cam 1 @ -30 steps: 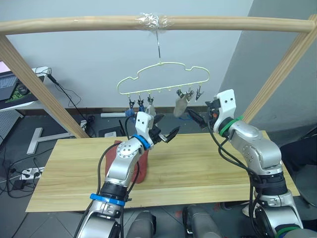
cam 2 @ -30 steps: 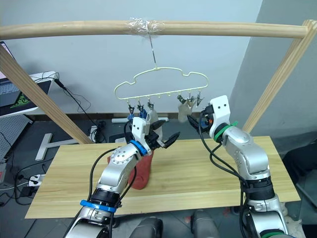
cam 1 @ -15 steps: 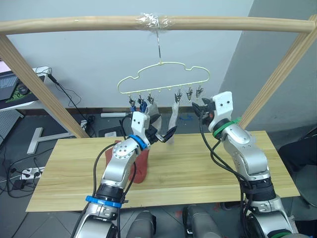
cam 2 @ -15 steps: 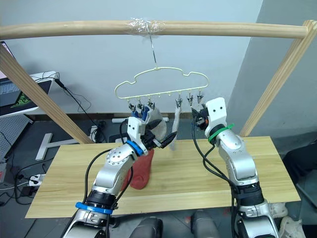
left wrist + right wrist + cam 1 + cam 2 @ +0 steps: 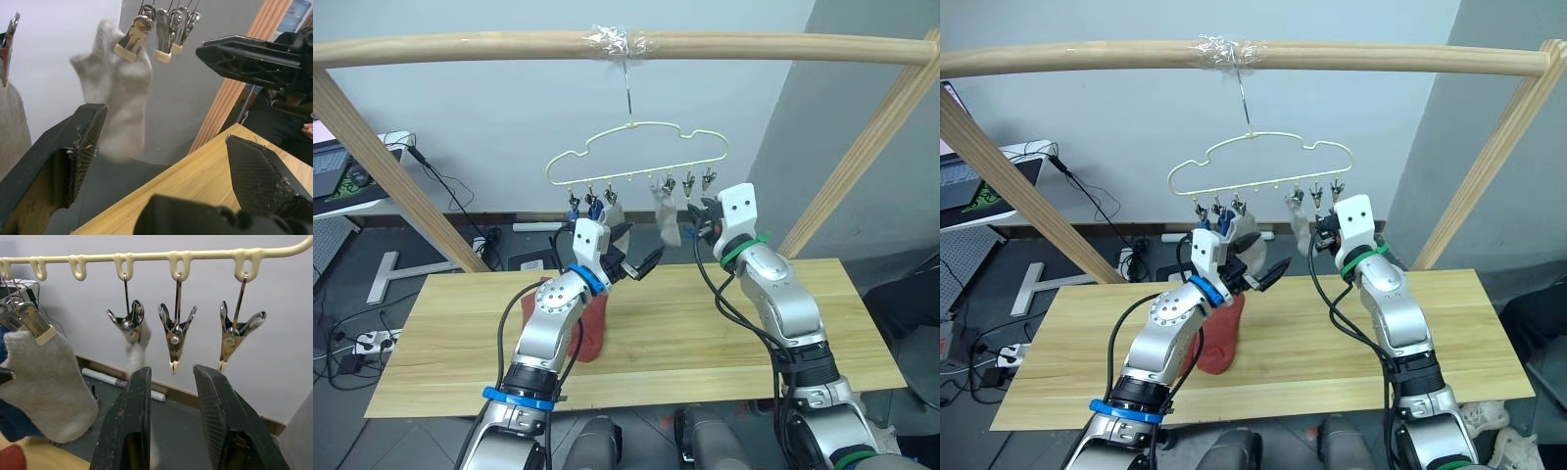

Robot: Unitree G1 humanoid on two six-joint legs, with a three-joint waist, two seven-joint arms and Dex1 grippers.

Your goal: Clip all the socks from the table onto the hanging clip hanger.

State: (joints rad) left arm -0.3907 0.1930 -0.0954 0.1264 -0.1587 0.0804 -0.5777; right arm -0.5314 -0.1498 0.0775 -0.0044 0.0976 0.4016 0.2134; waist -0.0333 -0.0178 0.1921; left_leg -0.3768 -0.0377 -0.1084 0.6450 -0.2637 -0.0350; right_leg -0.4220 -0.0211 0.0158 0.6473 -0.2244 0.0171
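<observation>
1. We stand behind a long table [image 5: 724,333] under a thick wooden frame bar [image 5: 460,44]; the clip hanger [image 5: 636,157] hangs from that bar by its hook, where clear tape is wrapped; behind the table we see a pale wall, cables on the floor and a laptop [image 5: 328,171] at the far left.
2. Our left arm rises in front of the rust-red socks [image 5: 592,328] on the table and hides part of them (we cannot tell how many lie there).
3. A blue sock [image 5: 1224,227] and a light grey sock [image 5: 46,387] hang from clips on the hanger's left half; a second light grey sock [image 5: 666,217] hangs from a clip just right of the middle, its long axis near vertical, open end up in the clip and the rest drooping down; the two rightmost clips [image 5: 234,335] hang empty.
4. Our left gripper [image 5: 634,257] hovers below the left clips with its fingers spread wide, holding nothing; the middle grey sock hangs just beyond it.
5. Our right gripper [image 5: 171,382] sits just right of that grey sock, below the clip row; its fingers [image 5: 215,421] stand a little apart, nothing between them.
</observation>
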